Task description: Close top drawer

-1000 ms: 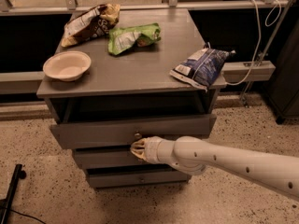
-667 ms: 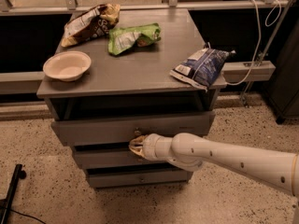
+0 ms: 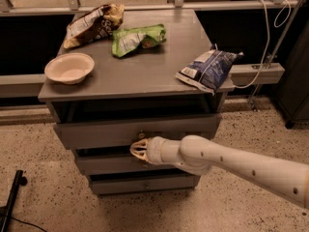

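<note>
Here the pincer (image 3: 139,152) sits at the open top drawer (image 3: 96,132), its state unclear.

The gripper (image 3: 139,151) sits before the top drawer (image 3: 96,132), just below its knob (image 3: 142,135).

Read the grey counter (image 3: 145,76) as a clock face, with 12 o'clock at its far edge. A white bowl (image 3: 69,67) stands upright at 9 o'clock, near the left edge. A brown snack bag (image 3: 94,25) lies crumpled at 11 o'clock. A green snack bag (image 3: 137,38) lies just beside it, toward 12 o'clock. A blue snack bag (image 3: 207,69) lies at 3 o'clock, one corner reaching past the counter's right edge. Lower down, two narrower grey drawer fronts (image 3: 108,166) are stacked one above the other. A white cable (image 3: 267,33) hangs at the far right, above a grey ledge (image 3: 256,74). The floor (image 3: 38,149) is speckled. The tool (image 3: 140,151) sits at 5 o'clock from the bowl, below the counter's front edge.
</note>
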Robot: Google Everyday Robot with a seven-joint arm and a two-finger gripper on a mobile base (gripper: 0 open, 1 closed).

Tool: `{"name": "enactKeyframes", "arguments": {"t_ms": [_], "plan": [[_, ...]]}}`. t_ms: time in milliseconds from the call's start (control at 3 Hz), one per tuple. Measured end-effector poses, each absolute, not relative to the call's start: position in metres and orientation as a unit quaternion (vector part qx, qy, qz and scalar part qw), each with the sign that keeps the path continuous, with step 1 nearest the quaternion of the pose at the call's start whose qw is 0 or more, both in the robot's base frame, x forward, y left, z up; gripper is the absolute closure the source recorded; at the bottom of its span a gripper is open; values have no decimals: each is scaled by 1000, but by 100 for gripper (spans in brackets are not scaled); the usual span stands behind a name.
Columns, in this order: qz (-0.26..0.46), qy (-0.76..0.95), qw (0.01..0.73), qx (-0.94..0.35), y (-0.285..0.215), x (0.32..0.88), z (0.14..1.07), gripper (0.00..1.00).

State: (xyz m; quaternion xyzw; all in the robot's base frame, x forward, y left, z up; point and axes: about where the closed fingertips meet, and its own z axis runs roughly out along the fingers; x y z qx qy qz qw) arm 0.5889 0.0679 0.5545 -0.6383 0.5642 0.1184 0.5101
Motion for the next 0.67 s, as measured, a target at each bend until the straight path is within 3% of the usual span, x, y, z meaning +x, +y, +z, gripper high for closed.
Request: {"name": "enactKeyframes", "arguments": {"t_ms": [667], "plan": [[191,517,538,-638,3,523,614,100]]}}
